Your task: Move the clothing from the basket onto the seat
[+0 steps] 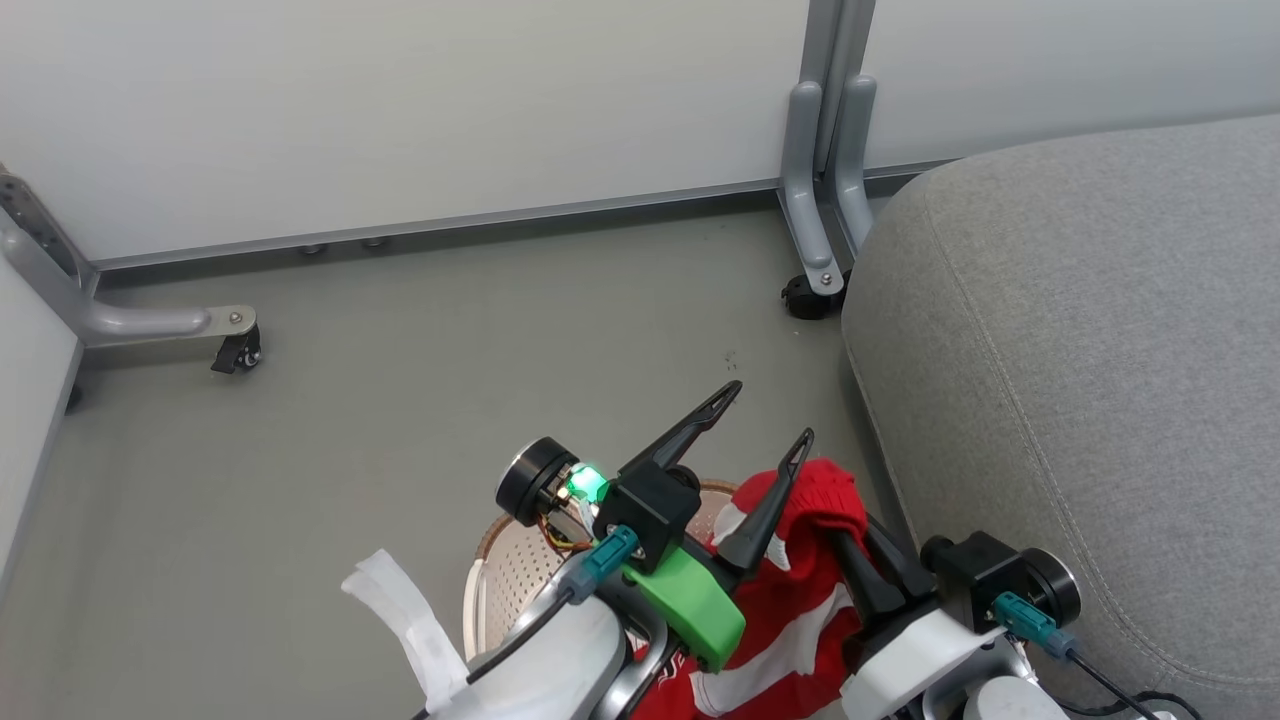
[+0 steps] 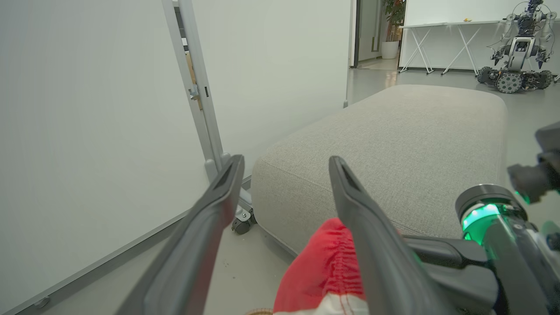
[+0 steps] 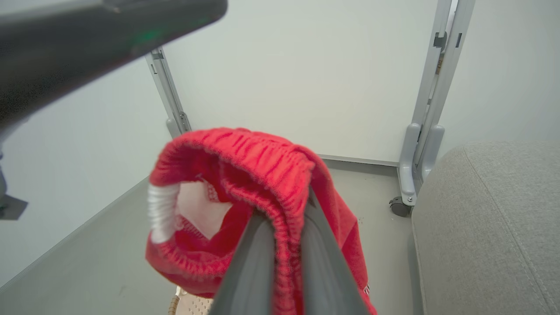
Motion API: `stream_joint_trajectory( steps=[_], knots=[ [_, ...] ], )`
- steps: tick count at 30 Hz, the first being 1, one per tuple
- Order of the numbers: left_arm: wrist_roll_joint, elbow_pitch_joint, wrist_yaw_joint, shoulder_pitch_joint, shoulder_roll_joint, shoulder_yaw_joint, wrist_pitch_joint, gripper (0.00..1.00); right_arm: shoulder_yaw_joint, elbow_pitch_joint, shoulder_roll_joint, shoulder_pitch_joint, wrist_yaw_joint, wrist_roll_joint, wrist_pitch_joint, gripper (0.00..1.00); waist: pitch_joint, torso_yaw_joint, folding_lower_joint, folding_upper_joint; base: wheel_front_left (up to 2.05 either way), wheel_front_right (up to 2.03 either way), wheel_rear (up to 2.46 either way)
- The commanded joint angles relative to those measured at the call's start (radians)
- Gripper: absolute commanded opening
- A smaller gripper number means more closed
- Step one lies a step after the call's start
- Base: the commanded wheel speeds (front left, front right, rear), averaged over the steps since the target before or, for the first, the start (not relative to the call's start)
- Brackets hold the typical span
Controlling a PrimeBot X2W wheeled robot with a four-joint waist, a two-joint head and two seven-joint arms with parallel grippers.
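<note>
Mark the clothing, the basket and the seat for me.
clothing [image 1: 825, 495]: head view, bunched red top fold.
basket [image 1: 522, 572]: head view, perforated inner wall.
seat [image 1: 1080, 350]: head view, top of grey cushion.

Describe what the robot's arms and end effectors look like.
Both end effectors carry two long, dark, tapering fingers on a black block. The left end effector has a bright green plastic piece, a glowing green light beside a round black module, and a white forearm shell. The right end effector sits on a white housing. Each has a teal connector with a dark cable.
</note>
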Motion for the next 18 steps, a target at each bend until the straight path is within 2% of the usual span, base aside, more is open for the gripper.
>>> stream_joint_trajectory(
  steps=[1, 11, 18],
  knots=[
    [0.000, 0.003, 0.003, -0.018, 0.009, 0.000, -0.007, 1.00, -0.002, -0.002, -0.002, 0.001, -0.001, -0.007, -0.003, 0.00, 0.001, 0.000, 0.0000, 0.0000, 0.00, 0.00, 0.00],
    [-0.006, 0.010, 0.015, -0.010, 0.013, -0.004, -0.010, 1.00, -0.014, -0.010, -0.014, 0.021, -0.001, -0.004, -0.003, 0.00, 0.008, -0.007, 0.0000, 0.0000, 0.00, 0.00, 0.00],
    [0.005, -0.004, 0.047, 0.021, 0.055, 0.017, -0.018, 1.00, -0.034, -0.032, -0.031, 0.009, -0.001, -0.015, -0.003, 0.00, 0.042, -0.084, 0.0000, 0.0000, 0.00, 0.00, 0.00]
  ],
)
